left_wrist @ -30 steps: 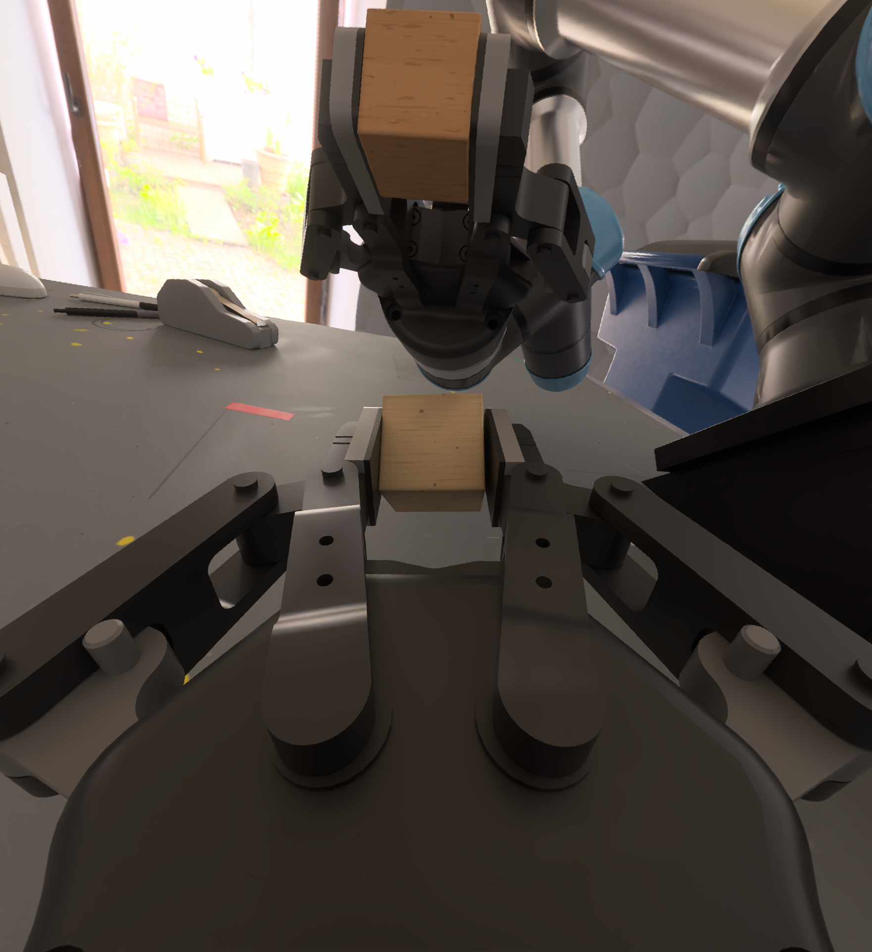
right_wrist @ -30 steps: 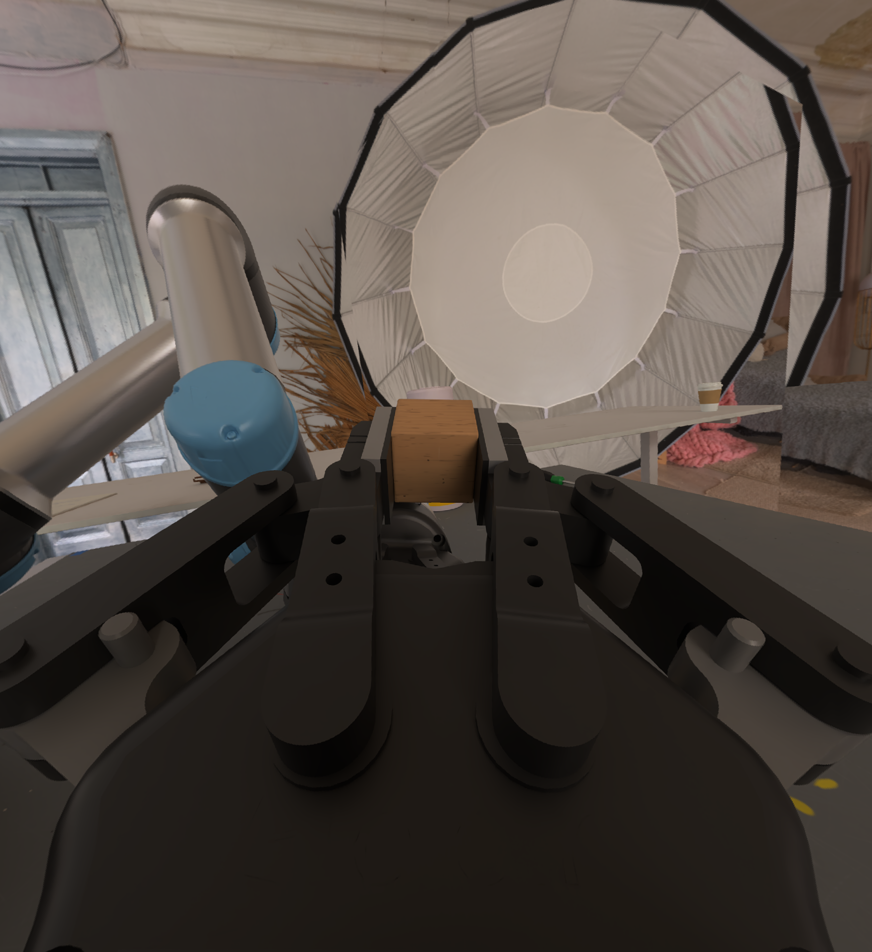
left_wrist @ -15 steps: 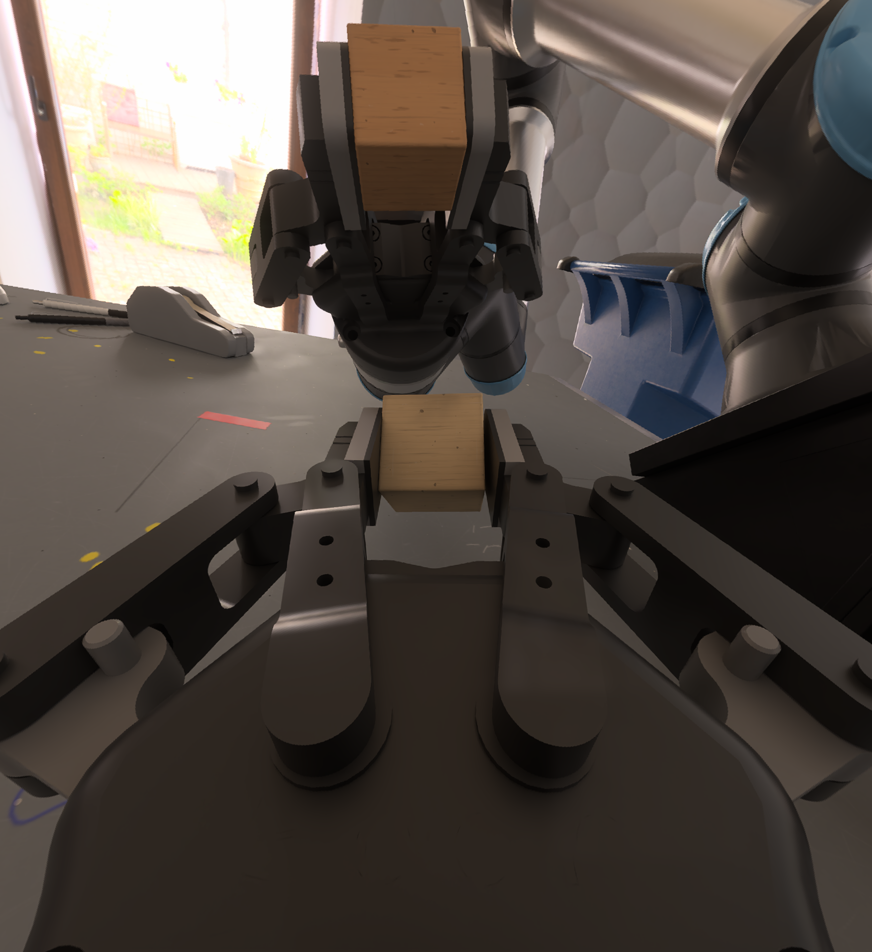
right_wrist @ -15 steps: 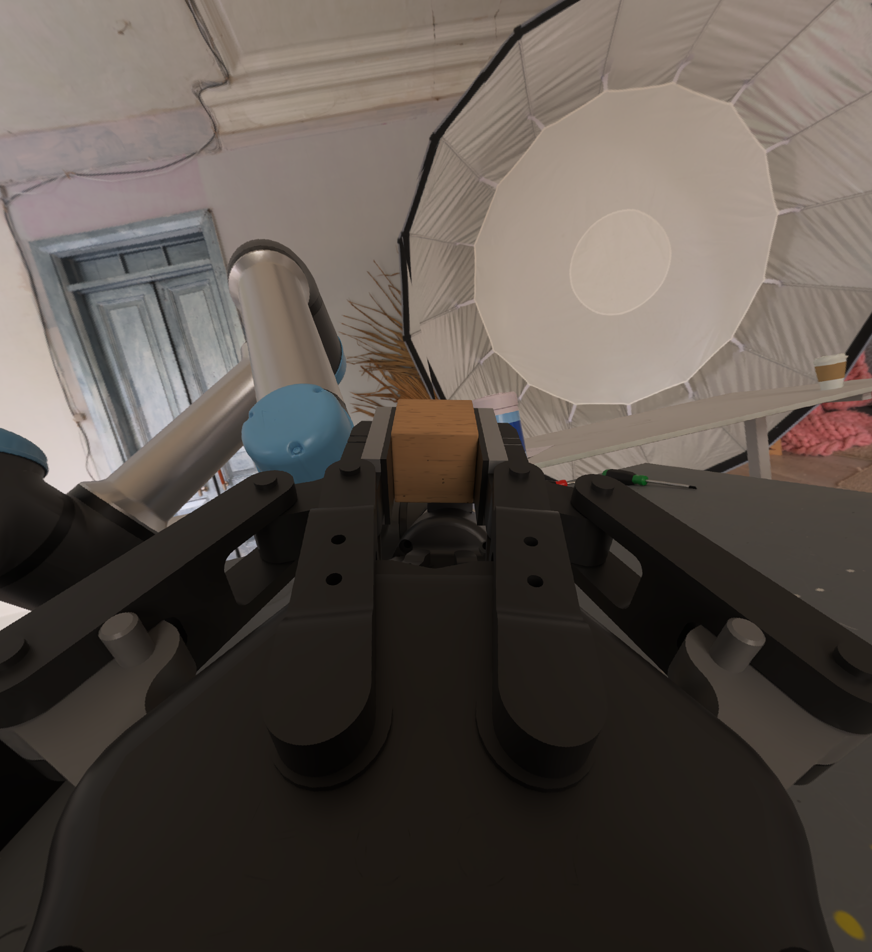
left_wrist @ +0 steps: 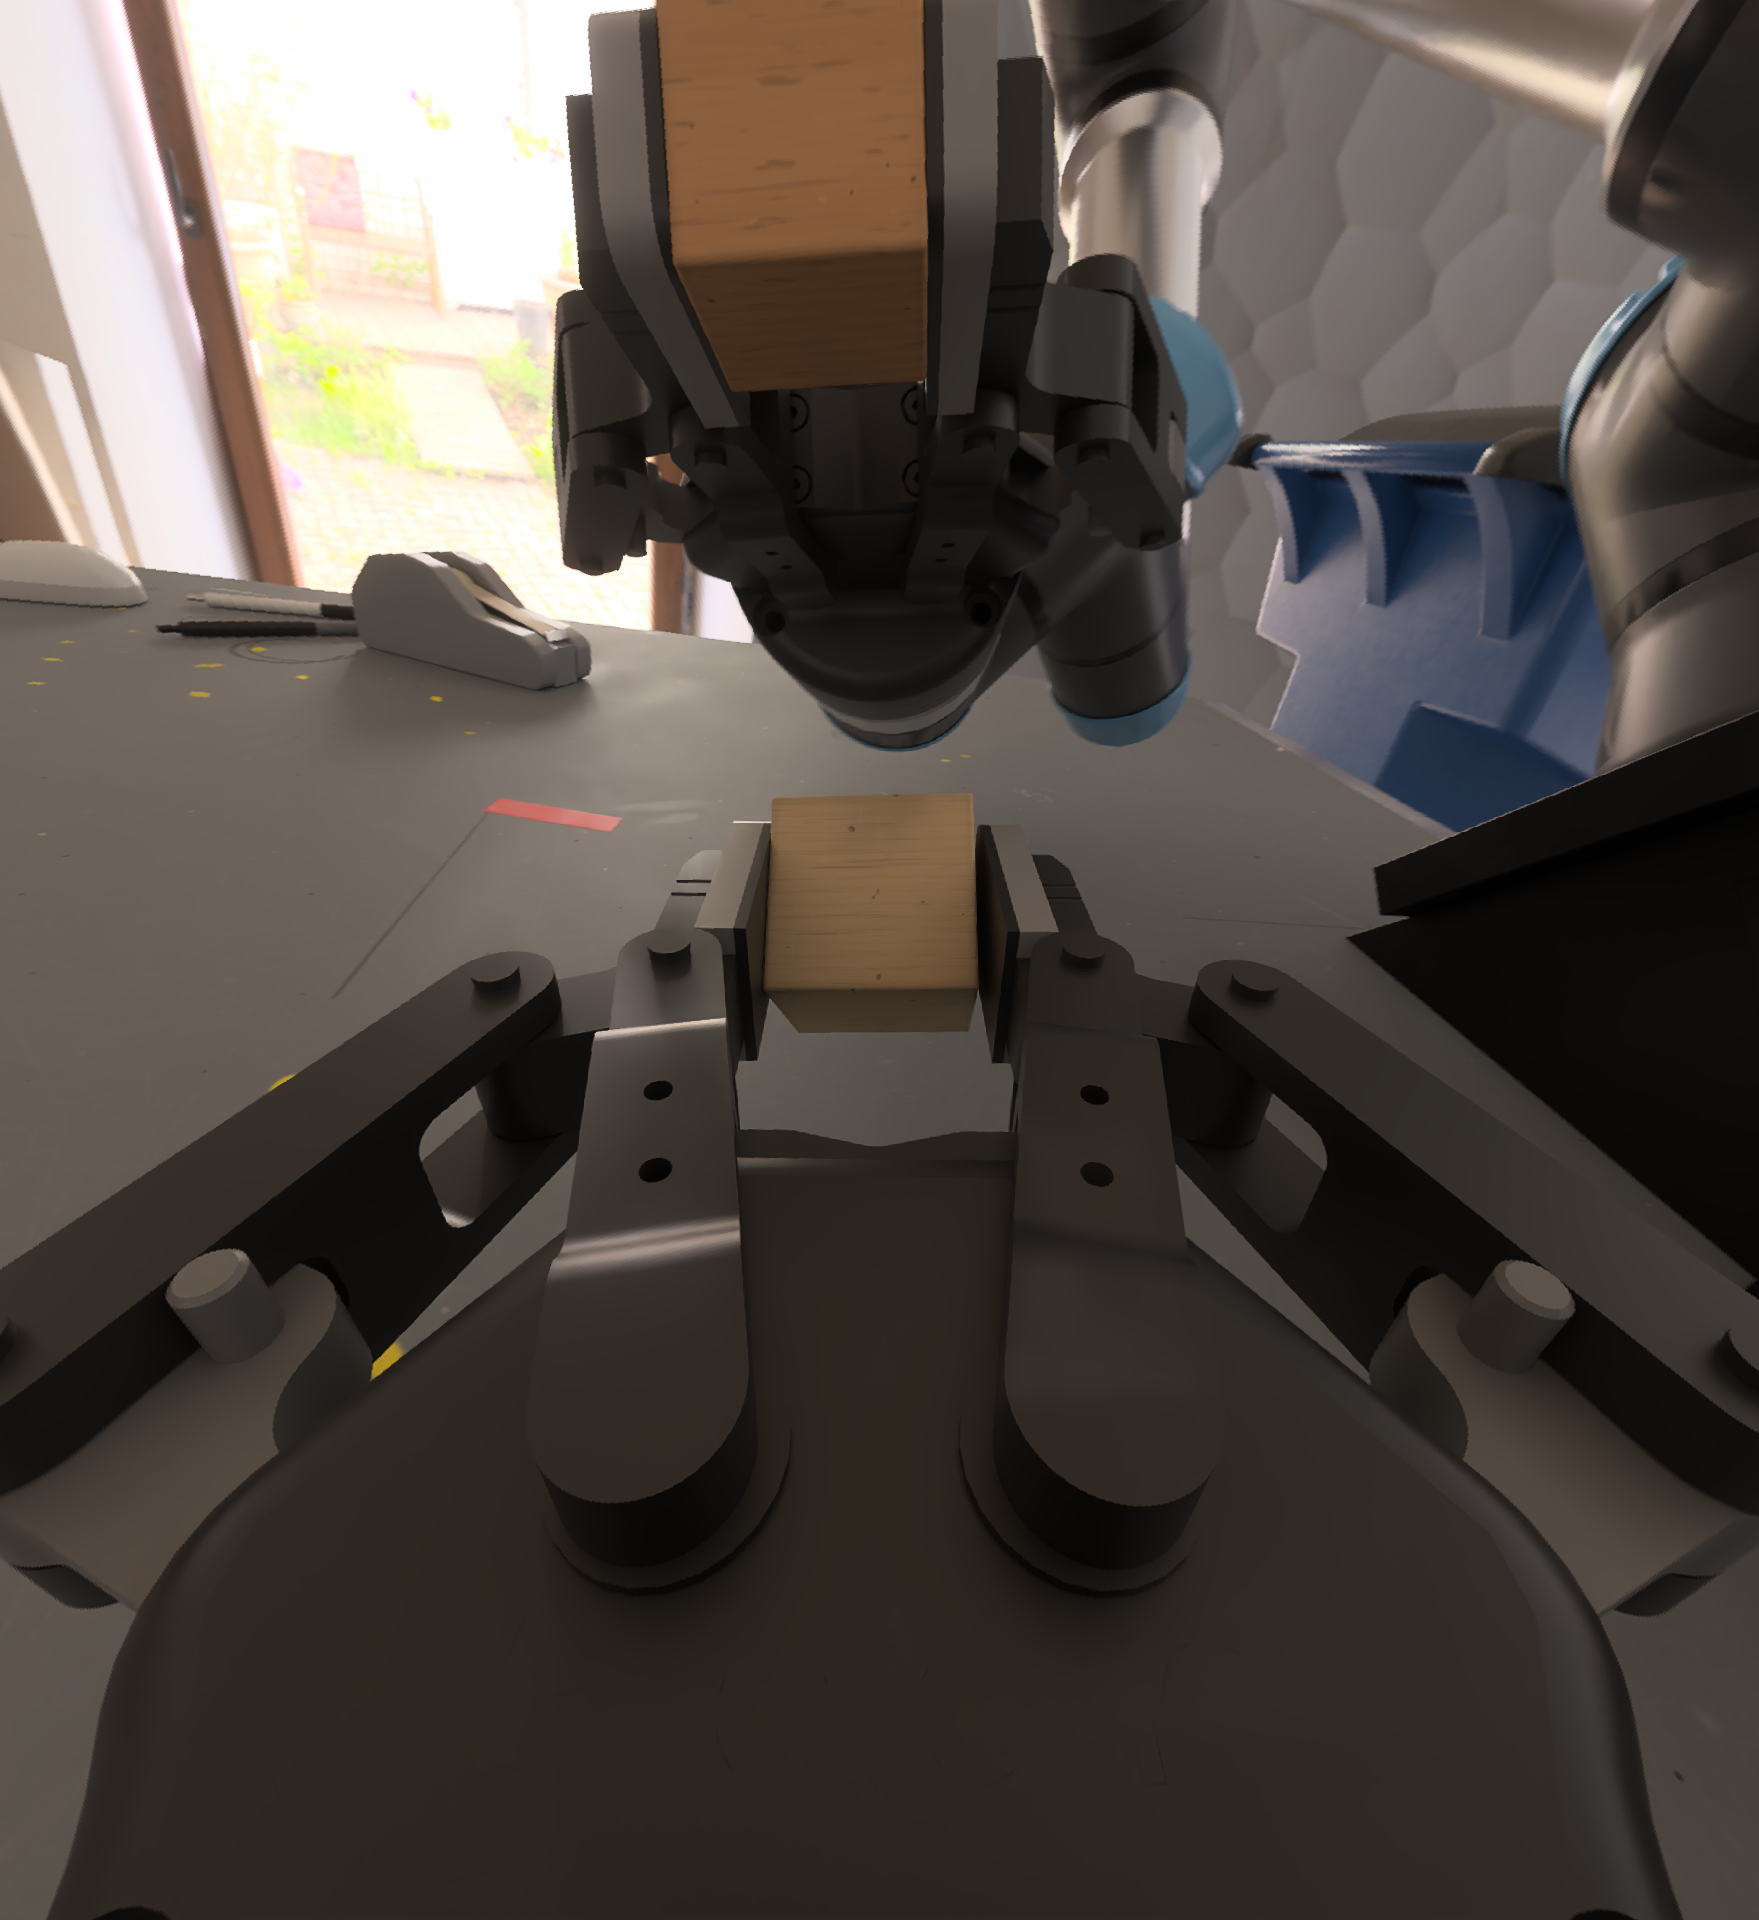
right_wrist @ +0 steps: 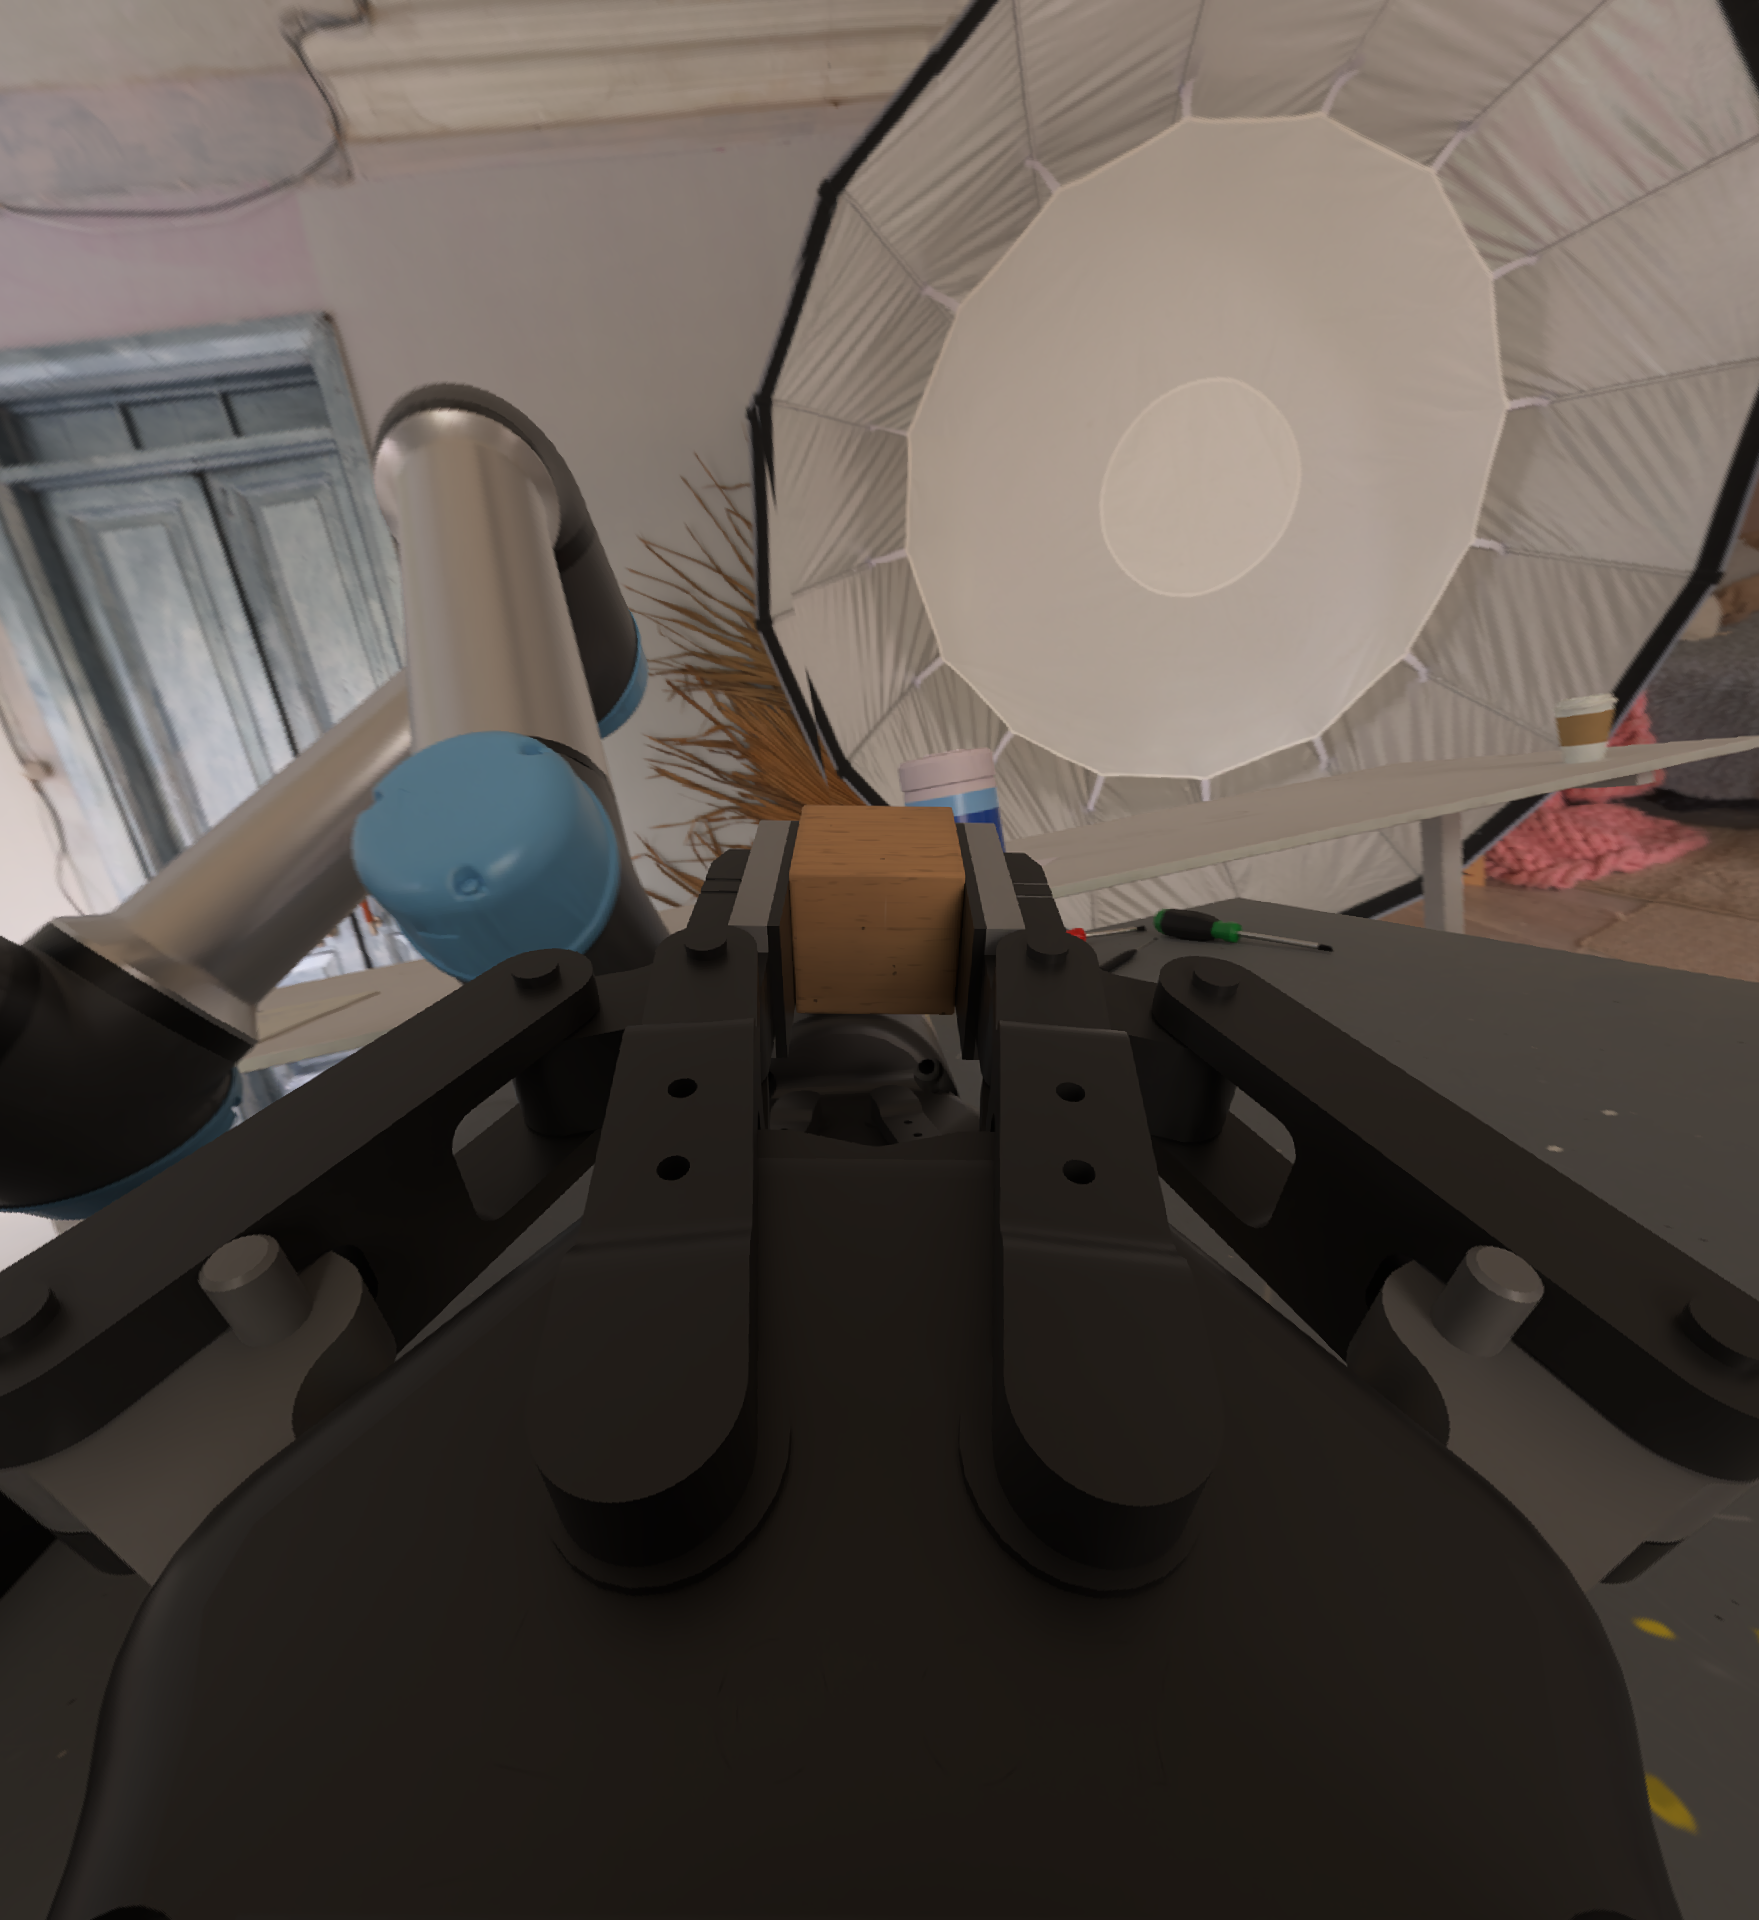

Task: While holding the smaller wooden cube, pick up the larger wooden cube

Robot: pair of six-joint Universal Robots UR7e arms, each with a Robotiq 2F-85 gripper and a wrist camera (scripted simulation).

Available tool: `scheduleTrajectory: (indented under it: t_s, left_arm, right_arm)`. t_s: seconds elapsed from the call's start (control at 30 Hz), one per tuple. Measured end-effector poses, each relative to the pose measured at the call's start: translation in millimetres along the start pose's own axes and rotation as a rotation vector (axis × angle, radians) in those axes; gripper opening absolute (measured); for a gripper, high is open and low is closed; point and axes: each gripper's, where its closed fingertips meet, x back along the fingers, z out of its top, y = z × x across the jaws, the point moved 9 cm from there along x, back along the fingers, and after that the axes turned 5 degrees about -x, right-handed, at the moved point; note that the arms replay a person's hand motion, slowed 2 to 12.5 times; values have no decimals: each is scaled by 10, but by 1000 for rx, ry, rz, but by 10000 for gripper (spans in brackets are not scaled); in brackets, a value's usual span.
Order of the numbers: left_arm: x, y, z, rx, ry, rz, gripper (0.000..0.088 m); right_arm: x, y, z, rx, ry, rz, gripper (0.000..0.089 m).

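My left gripper (left_wrist: 870, 914) is shut on a pale wooden cube (left_wrist: 870, 899), the wider of the two, and holds it clear above the grey table (left_wrist: 231, 883). My right gripper (right_wrist: 875, 920) is shut on a darker brown, smaller wooden cube (right_wrist: 875, 925), held up in the air and pointing toward the room. In the left wrist view the right gripper (left_wrist: 797, 197) hangs close above and beyond my left fingers, fingertips up, with its brown cube (left_wrist: 792, 187) between its pads.
A tape dispenser (left_wrist: 459, 623), pens (left_wrist: 251, 613) and a white mouse (left_wrist: 49, 571) lie at the table's far left. A blue bin (left_wrist: 1426, 623) and a black box (left_wrist: 1633, 987) stand at the right. A screwdriver (right_wrist: 1228, 930) lies on the table. The left arm (right_wrist: 480, 831) crosses the right wrist view.
Both cubes stay gripped. In the left wrist view the right gripper has come nearer and higher in frame. The right wrist view has tilted downward, showing less ceiling.
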Motion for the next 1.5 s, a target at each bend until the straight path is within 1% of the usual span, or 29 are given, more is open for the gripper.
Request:
scheduleTrajectory:
  t_s: [0.13,0.33,0.63,0.8,0.9,1.03,1.27,1.5]
  left_arm:
    - [-6,-10,-9,-25,-16,40,334]
    - [0,-26,-11,-41,-19,72,334]
    - [3,-40,-18,-64,-33,109,334]
    - [6,-42,-19,-86,-42,124,334]
    - [10,-37,-18,-92,-43,118,334]
    - [19,-24,-13,-90,-39,87,334]
    - [32,19,-5,-61,-24,-2,334]
    - [28,24,-17,-57,-32,-15,334]
  right_arm:
    - [-13,-17,-6,47,-23,-49,250]
    - [-29,-49,-3,114,-40,-107,250]
    - [-33,-46,-7,128,-53,-127,250]
    - [-33,-44,-8,120,-68,-112,250]
    - [-31,-42,-2,110,-75,-96,250]
    - [-29,-43,9,99,-86,-70,250]
    - [-32,-78,19,76,-106,-5,250]
    - [-39,-81,9,72,-120,5,250]
